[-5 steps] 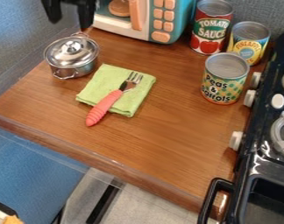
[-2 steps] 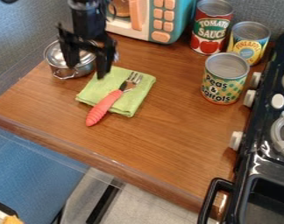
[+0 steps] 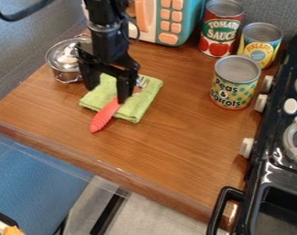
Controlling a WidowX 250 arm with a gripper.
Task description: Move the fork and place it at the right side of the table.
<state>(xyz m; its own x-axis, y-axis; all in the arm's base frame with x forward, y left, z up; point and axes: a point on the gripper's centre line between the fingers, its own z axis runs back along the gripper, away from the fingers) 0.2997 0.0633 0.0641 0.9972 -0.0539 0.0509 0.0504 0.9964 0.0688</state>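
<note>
Fork [image 3: 103, 117], one: long axis diagonal in the camera view, tines to the upper right, handle to the lower left. Coral-red handle, ridged towards its end; silvery metal head, partly hidden. Lies across a folded green cloth [image 3: 145, 100] on the wooden worktop [image 3: 175, 137], handle end overhanging the cloth. Gripper [image 3: 106, 95]: above the fork, fingers [image 3: 124, 87] wide apart, grasping nothing.
</note>
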